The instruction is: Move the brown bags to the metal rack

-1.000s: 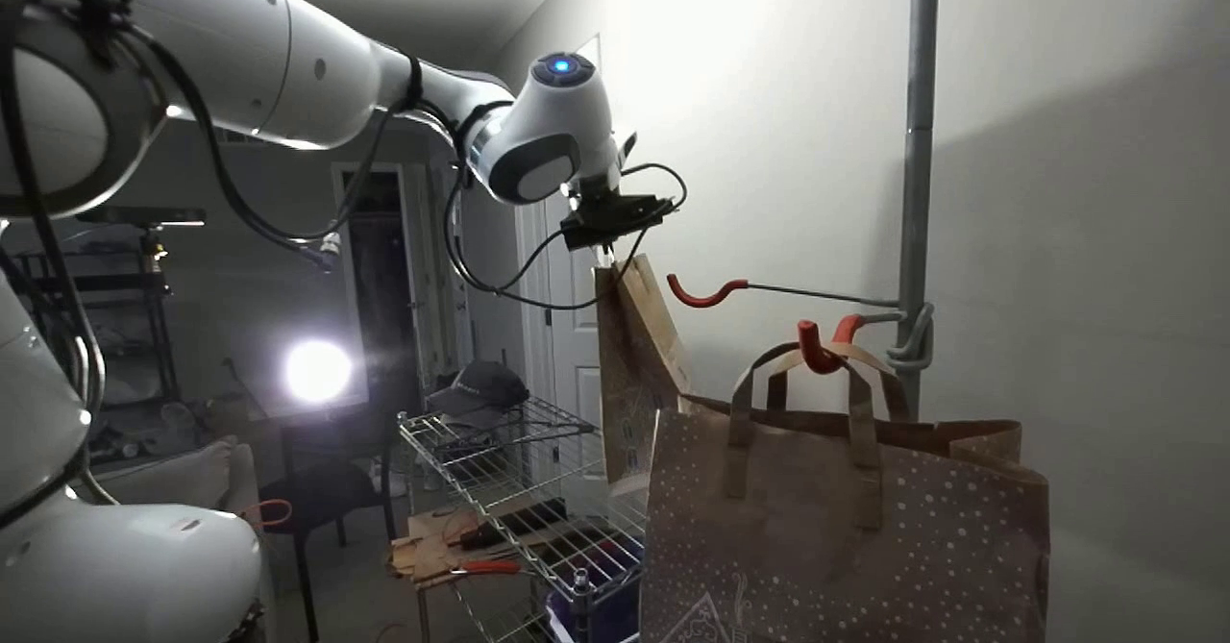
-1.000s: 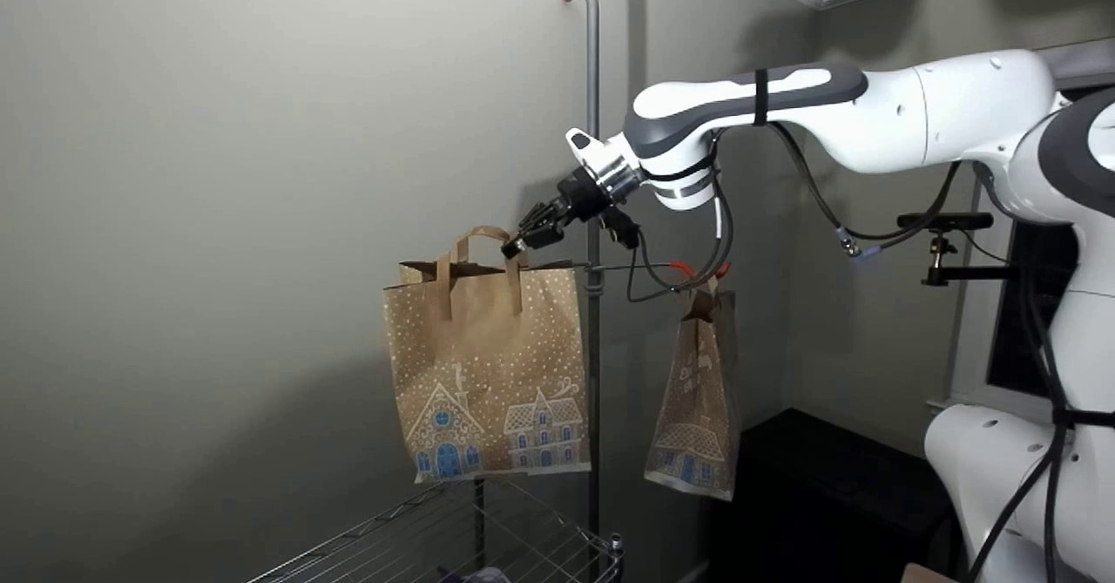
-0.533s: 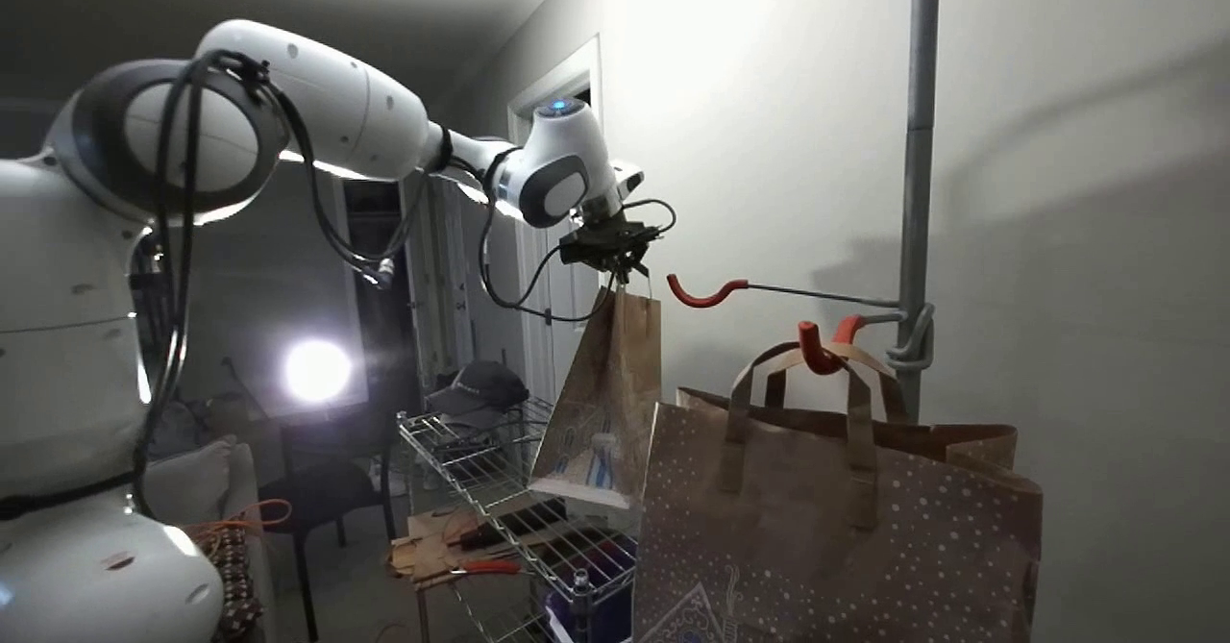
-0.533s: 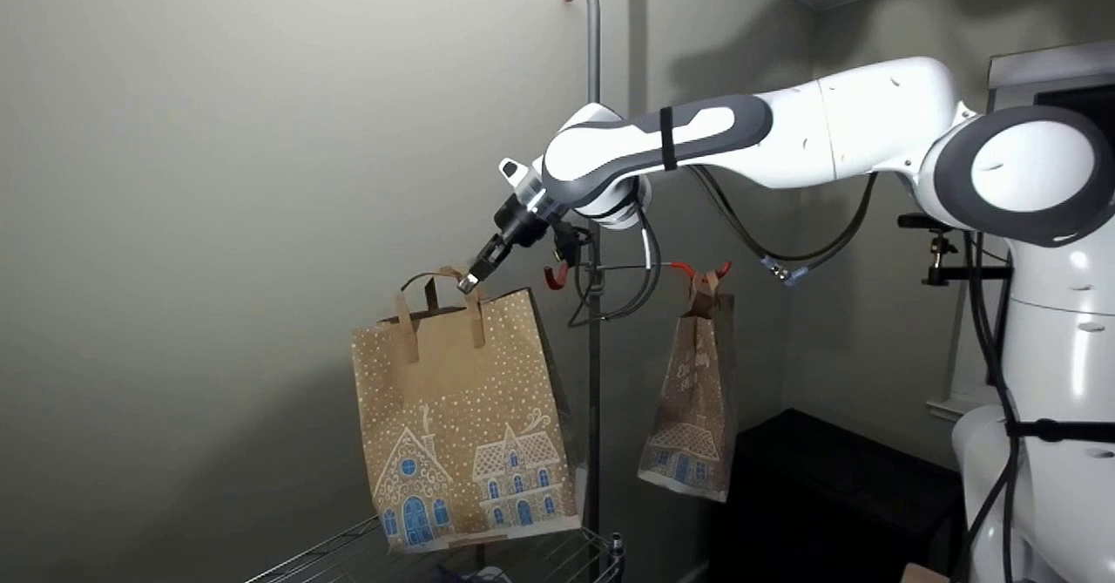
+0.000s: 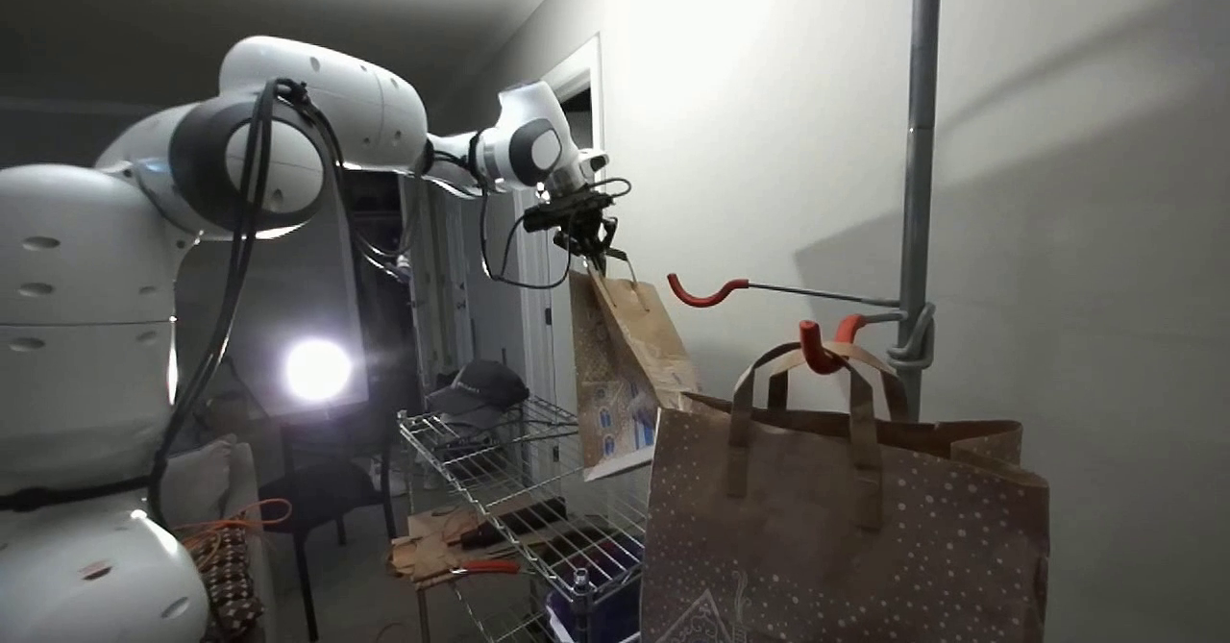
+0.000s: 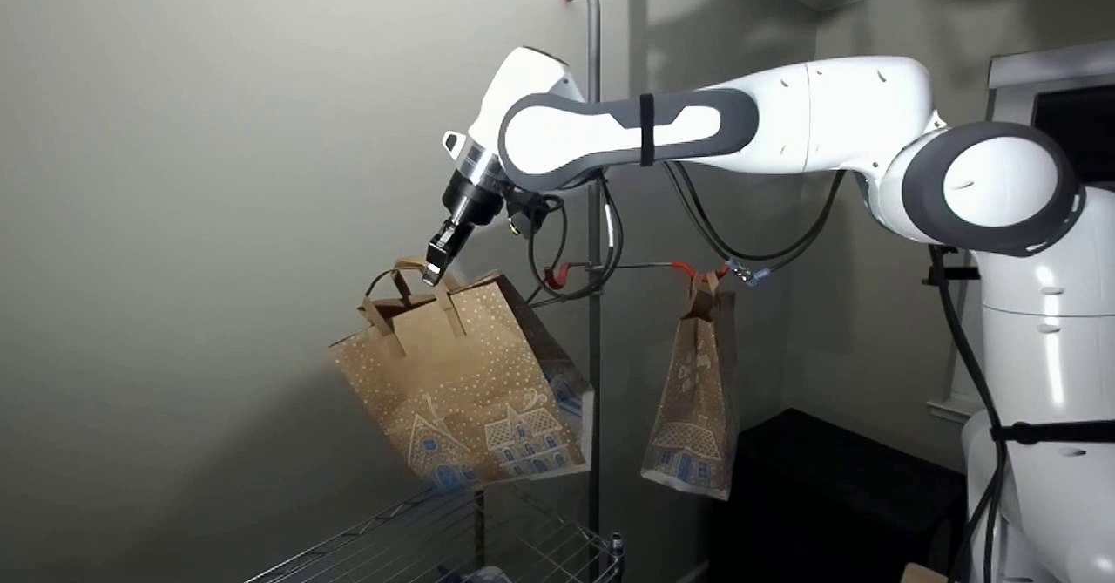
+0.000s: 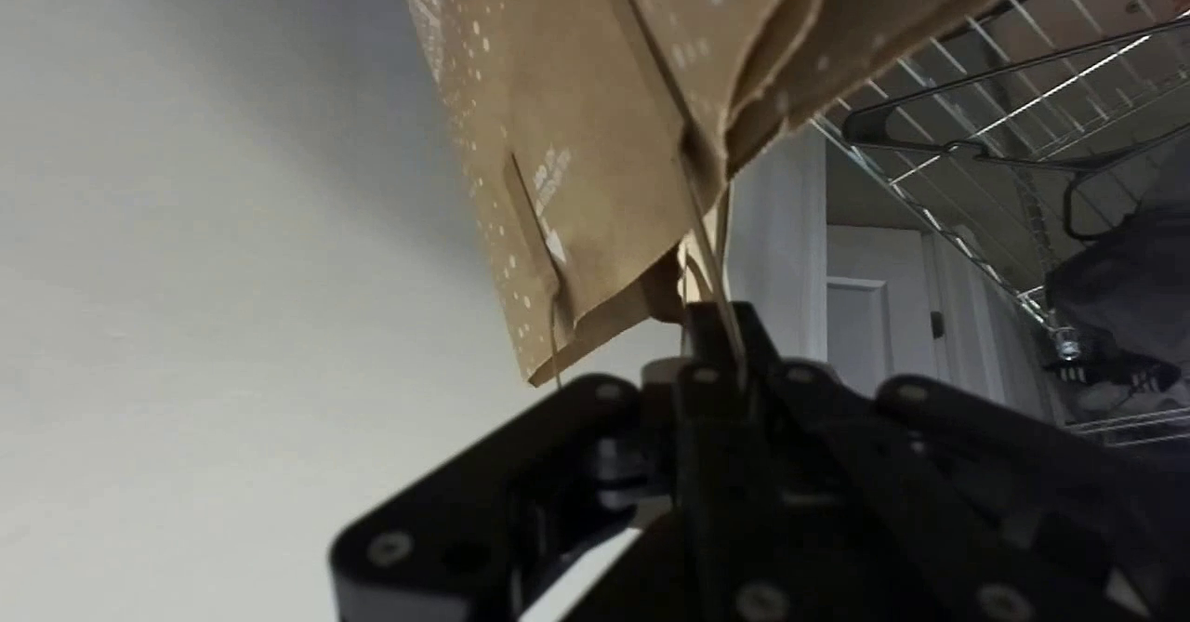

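Observation:
My gripper [image 6: 433, 274] is shut on the handles of a brown paper bag [image 6: 470, 374] printed with white dots and houses. The bag hangs tilted from the fingers, its base swung to one side, above the wire metal rack [image 6: 383, 526]. The gripper [image 5: 596, 260] and held bag [image 5: 634, 379] also show in an exterior view over the rack [image 5: 500, 499]. In the wrist view the straps run between the fingertips [image 7: 730, 324], with the bag [image 7: 595, 138] beyond. A second brown bag [image 5: 836, 537] hangs by its handles from a red hook; it shows in both exterior views [image 6: 692, 391].
A grey pole [image 5: 918, 191] stands by the wall and carries the hooks. A bare red-tipped hook [image 5: 706, 295] sticks out close to the held bag. A dark cap [image 5: 480, 388] lies on the rack. A black hanger [image 7: 976, 148] shows at the rack in the wrist view.
The gripper has carried the held bag away from the pole and over the rack. The bag dropped lower, then swung and tilted. The bag on the hook hangs almost as before.

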